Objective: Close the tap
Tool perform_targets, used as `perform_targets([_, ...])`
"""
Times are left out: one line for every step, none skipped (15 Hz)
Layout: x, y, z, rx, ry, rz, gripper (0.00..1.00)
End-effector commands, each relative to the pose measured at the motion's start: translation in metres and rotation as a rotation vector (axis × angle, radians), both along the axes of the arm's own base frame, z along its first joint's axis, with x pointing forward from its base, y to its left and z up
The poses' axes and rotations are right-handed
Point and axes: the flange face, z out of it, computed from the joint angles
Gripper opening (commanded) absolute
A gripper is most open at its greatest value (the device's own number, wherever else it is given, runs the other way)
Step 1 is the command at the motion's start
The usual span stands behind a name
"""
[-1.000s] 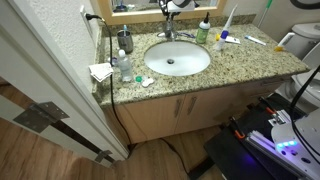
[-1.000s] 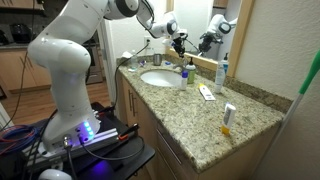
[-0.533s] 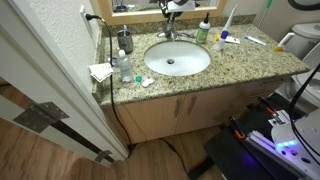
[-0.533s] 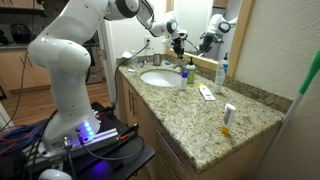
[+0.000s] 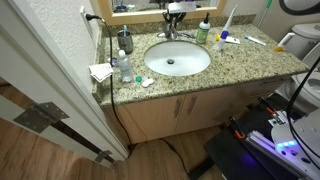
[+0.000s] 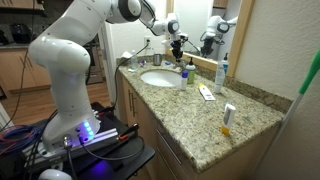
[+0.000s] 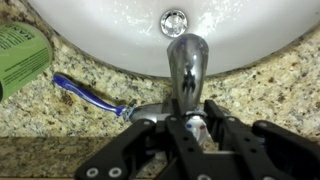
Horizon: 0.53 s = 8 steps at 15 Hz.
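Chrome tap (image 7: 186, 62), spout lengthwise toward white basin (image 7: 100, 30), end effector (image 7: 194, 123) tight on its rear lever.

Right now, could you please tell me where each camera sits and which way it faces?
Exterior view: high before the vanity, looking down at the basin and tap; the gripper shows at top.
Exterior view: beside the counter's end, looking along it; whole arm shows.
Wrist view: above the tap, facing the basin; gripper fingers show.
All share the basin.
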Motion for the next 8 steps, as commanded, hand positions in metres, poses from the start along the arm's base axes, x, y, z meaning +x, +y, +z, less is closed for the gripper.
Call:
perform_targets([-0.006, -0.015, -0.020, 0.020, 0.150, -0.025, 0.07])
perform_targets([-0.005, -0.017, -0.021, 0.018, 0.162, -0.034, 0.07])
perform_targets([-0.004, -0.018, -0.023, 0.019, 0.172, -0.042, 0.07])
perform_targets([-0.004, -0.019, -0.025, 0.024, 0.181, -0.046, 0.07])
perform_targets([-0.003, -0.019, -0.026, 0.024, 0.182, -0.049, 0.07])
perform_targets([-0.002, -0.019, -0.024, 0.022, 0.181, -0.056, 0.07])
perform_targets([-0.002, -0.018, -0.020, 0.018, 0.174, -0.059, 0.55])
perform_targets([-0.001, -0.016, -0.015, 0.016, 0.155, -0.048, 0.55])
